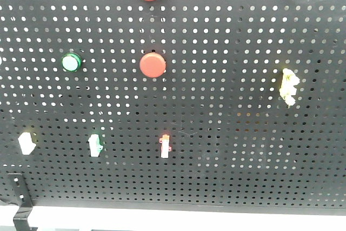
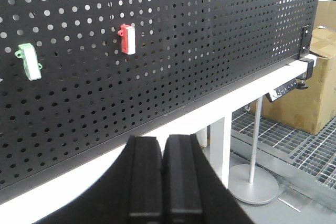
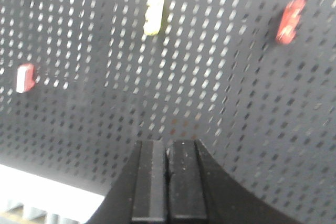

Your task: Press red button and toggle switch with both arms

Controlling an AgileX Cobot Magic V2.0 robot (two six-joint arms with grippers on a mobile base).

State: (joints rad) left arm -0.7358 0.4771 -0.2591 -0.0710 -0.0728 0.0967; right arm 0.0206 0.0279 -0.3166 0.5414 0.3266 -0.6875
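Red round plastic button (image 1: pixel 152 65) sits mid black perforated metal pegboard (image 1: pixel 243 150), small red-topped toggle switch (image 1: pixel 165 145) below it. Approach step imo: left gripper (image 2: pixel 161 153) & right gripper (image 3: pixel 168 156) fingers pinched together, holding nothing, both off the board. Next: push forward onto targets.

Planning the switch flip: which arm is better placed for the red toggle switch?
Left, probably. Its shut left gripper faces the red toggle switch sharply; the right gripper sees it off at the edge.

Matte black left claw (image 2: pixel 163 182), ribbed flat fingers, matching right claw (image 3: pixel 168 182)
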